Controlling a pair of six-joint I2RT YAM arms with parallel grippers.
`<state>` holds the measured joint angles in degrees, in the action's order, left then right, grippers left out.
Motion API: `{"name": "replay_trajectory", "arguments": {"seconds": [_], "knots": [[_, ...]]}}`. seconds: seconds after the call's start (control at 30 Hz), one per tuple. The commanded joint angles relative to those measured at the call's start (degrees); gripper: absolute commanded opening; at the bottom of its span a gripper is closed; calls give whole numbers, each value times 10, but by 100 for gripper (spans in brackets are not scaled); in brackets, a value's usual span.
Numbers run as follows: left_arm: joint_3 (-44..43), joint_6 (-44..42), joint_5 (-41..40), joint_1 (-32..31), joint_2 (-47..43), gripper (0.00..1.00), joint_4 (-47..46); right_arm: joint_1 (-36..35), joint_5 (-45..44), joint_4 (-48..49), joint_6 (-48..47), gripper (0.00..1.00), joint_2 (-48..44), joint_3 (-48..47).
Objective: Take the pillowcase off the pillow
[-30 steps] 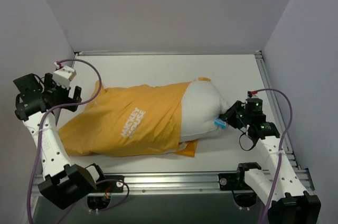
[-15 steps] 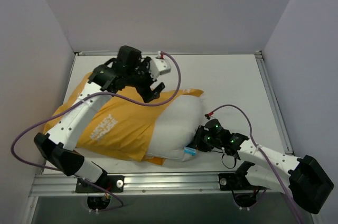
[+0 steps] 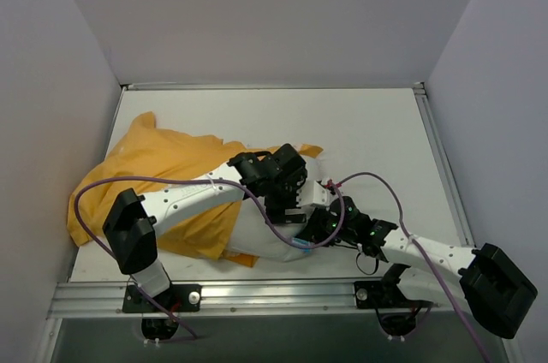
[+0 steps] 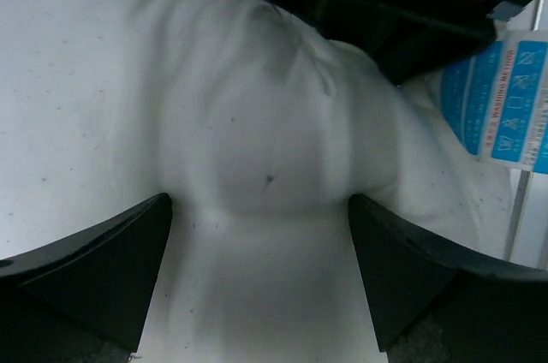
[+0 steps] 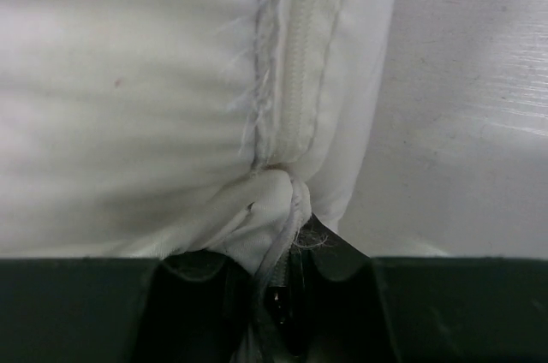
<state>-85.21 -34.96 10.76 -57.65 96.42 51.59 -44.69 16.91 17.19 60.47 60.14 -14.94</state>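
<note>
The orange pillowcase [image 3: 163, 166] lies bunched at the left of the bench [image 3: 377, 123], partly off and covering the left end of the white pillow [image 4: 257, 123]. Both look light, soft and floppy, so I'd grip the case by its open hem. The right hand [image 5: 278, 294] pinches the pillow's zipped seam. The left hand [image 4: 257, 269] is spread wide, straddling the stuffing near the blue tag [image 4: 509, 98].
</note>
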Motion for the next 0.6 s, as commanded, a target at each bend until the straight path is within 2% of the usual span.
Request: {"name": "replay_trajectory", "arguments": {"seconds": [0.0,0.03,0.07,0.1,0.13,0.17,0.2,0.23,0.27,0.33,0.37,0.4,0.5,0.57], "knots": [[68,-35,-79,-1,-9,95,-60,-1,3,-28,-9,0,-17,7],[77,-34,-86,3,-8,67,-77,0,3,-44,-13,0,-21,4],[81,-32,-86,7,-8,56,-79,3,1,-58,-18,4,-28,-3],[81,-29,-72,13,-10,45,-77,6,-3,-73,-28,18,-41,-17],[80,-27,-68,14,-11,12,-70,20,0,-97,-37,28,-48,-24],[78,-23,-68,14,-14,3,-69,35,8,-106,-46,39,-60,-32],[78,-16,-67,15,-19,2,-68,55,24,-116,-61,57,-62,-53],[76,-15,-61,17,-32,2,-58,81,68,-150,-103,65,-61,-68],[76,-13,-55,18,-39,2,-55,141,85,-173,-128,72,-54,-89],[80,0,-44,19,-65,2,-48,202,96,-262,-210,83,-47,-160],[80,2,-43,19,-71,2,-45,254,94,-275,-227,90,-42,-182],[80,7,-47,19,-80,2,-40,276,95,-280,-235,96,-38,-198],[83,0,-51,19,-85,2,-35,330,127,-211,-223,100,-1,-219],[83,-4,-54,19,-82,2,-33,334,146,-119,-189,100,44,-223]]}}
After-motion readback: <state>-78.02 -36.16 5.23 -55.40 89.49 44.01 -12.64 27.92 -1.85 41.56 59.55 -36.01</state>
